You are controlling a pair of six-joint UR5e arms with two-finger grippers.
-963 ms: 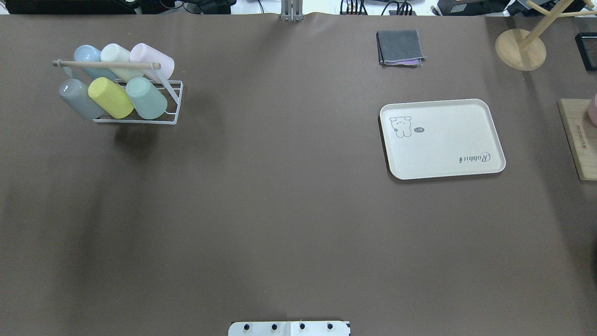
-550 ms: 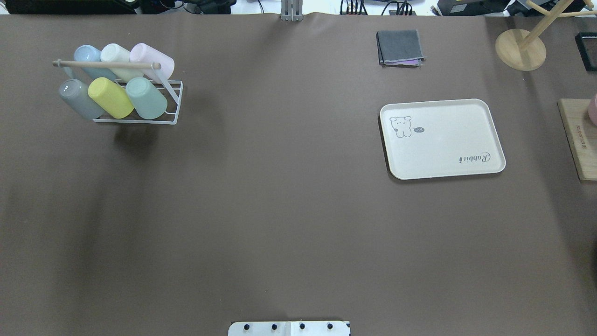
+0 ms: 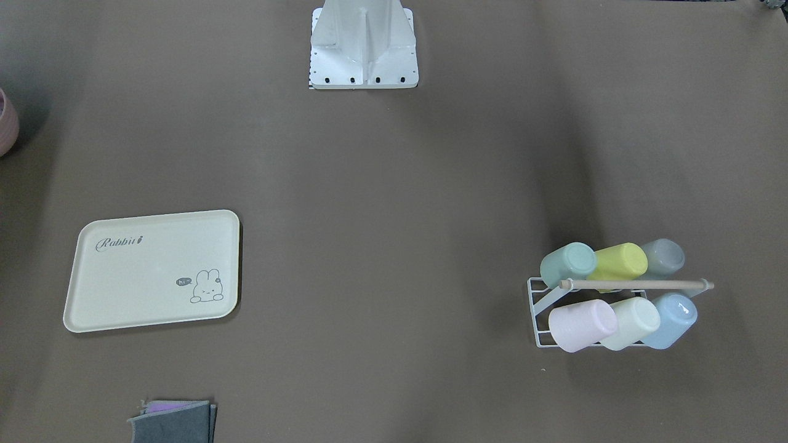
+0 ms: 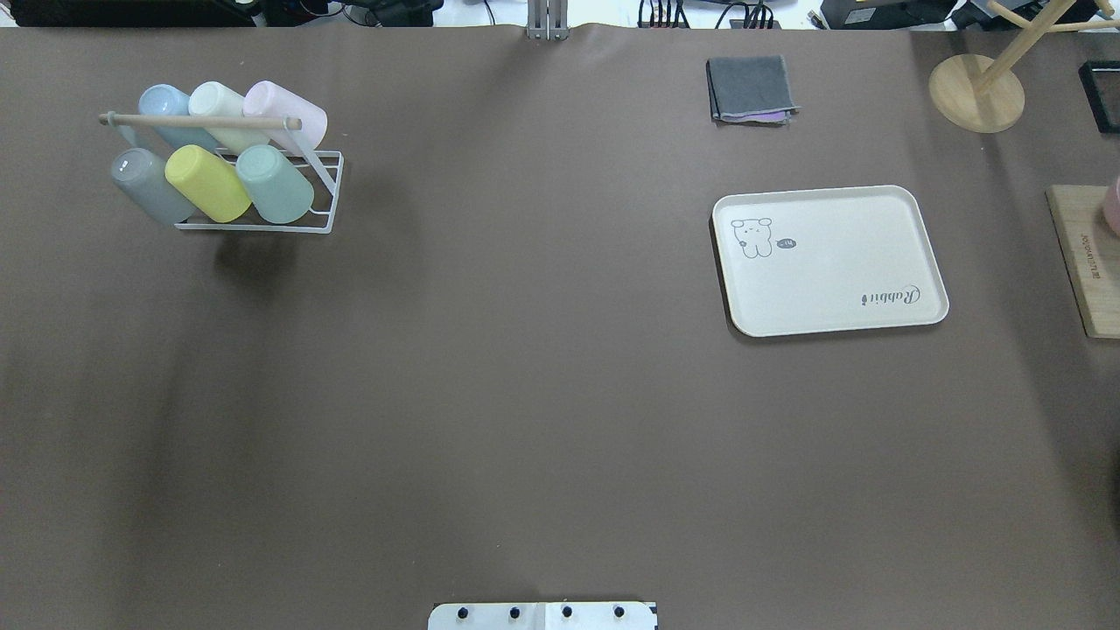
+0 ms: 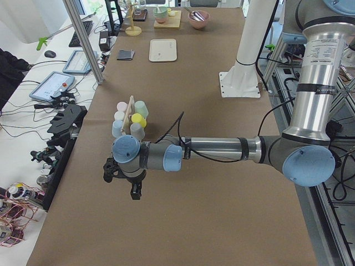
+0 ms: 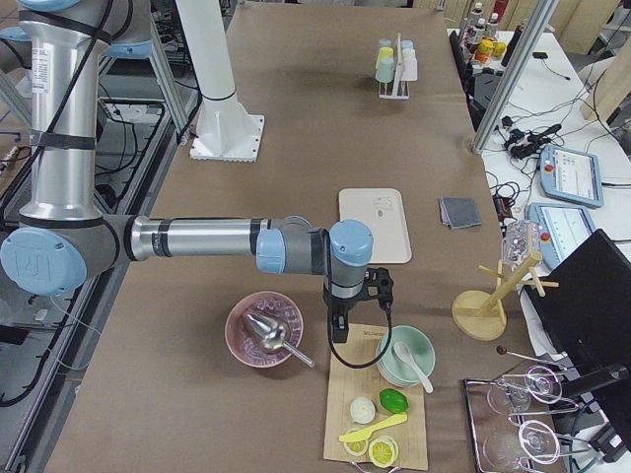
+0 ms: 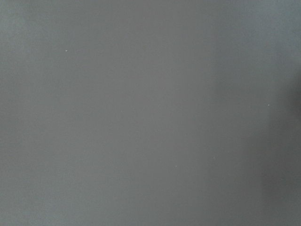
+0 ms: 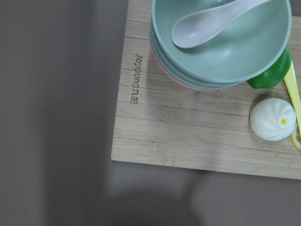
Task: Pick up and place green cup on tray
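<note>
Six cups tilted in wire rack (image 4: 262, 228) on brown table (image 4: 525, 394), green cup (image 4: 274, 184) at end of robot-side row; tray (image 4: 831, 262) well apart; L gripper (image 5: 135, 190) above table, R gripper (image 6: 337, 330) above wooden board (image 8: 188, 132); how far open: can't tell.

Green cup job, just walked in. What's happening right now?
Nothing is being handled. The green cup sits in the white wire rack with five other cups, untouched, and the tray holds no cup. The left gripper hangs over bare table short of the rack. The right gripper hangs by the wooden board with the bowls. Whether either gripper is open cannot be told.
</note>
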